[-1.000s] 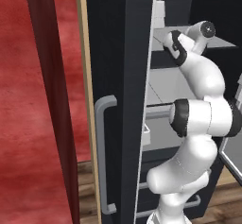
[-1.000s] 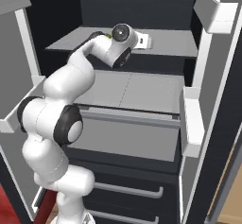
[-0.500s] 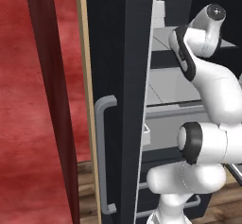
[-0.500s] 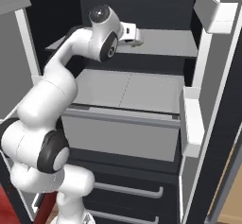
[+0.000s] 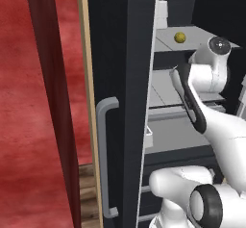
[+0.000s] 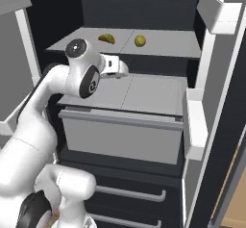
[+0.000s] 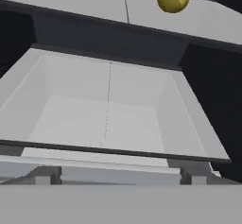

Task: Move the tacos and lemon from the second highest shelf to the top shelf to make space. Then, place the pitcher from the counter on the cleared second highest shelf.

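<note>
Red wall: flat crimson panel at far left of left base view, crossed by a dark red post.
Fridge door: black, swung open, edge-on in left base view, grey handle on its face.
Arm: white, dark-jointed, rising in front of the open fridge, wrist level with the second highest shelf.
End effector: at the front edge of the second highest shelf, just below the top shelf; released, jaws spread wide, grasping nothing.
Tacos: yellow-brown, lying on the top shelf, left of the lemon, near the panel seam.
Lemon: small, round, dull yellow, resting on the top shelf just right of the tacos, apart from them; also visible at upper right of hand view.
Top shelf: plain light-grey panel with thin front edge, carrying tacos and lemon.
Second highest shelf: light-grey panel with thick pale front rail, directly below the top shelf, bare surface in right base view and hand view.
Drawers: dark fronts with grey bar handles, below the shelves.
Right door bins: pale grey, on the open door at right of right base view.
</note>
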Available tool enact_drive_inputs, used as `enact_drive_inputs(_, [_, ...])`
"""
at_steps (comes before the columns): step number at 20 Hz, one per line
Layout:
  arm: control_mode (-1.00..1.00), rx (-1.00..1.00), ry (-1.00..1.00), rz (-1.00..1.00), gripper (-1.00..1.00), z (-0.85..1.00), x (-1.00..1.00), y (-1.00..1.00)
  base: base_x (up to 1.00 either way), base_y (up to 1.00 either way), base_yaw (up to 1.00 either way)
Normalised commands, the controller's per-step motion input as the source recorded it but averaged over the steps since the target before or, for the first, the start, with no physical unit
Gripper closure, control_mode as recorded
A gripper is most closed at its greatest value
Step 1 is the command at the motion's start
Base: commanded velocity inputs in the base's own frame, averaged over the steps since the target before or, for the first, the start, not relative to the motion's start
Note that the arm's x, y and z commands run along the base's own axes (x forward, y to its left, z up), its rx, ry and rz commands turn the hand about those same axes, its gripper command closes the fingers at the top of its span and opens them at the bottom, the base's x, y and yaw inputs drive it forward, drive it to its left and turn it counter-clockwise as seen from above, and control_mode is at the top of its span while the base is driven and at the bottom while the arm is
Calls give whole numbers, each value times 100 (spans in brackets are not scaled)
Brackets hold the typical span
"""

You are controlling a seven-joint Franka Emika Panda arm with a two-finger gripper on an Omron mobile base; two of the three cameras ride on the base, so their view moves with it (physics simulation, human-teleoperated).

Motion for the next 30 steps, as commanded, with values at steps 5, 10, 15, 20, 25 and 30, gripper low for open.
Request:
enact_drive_inputs(5, [-100,5,0,0,-100,-67,-92,50,0,0,0])
enact_drive_inputs(10, [-100,12,0,0,-100,-33,-75,40,0,0,0])
enact_drive_inputs(15, [-100,17,0,0,-100,-8,-71,12,0,0,0])
enact_drive_inputs(20, [-100,13,0,0,-100,-13,-38,0,0,0,0])
enact_drive_inputs(25, [-100,0,0,0,-100,-7,-6,0,0,0,0])
enact_drive_inputs(30, [-100,0,0,0,-100,0,0,0,0,0,0])
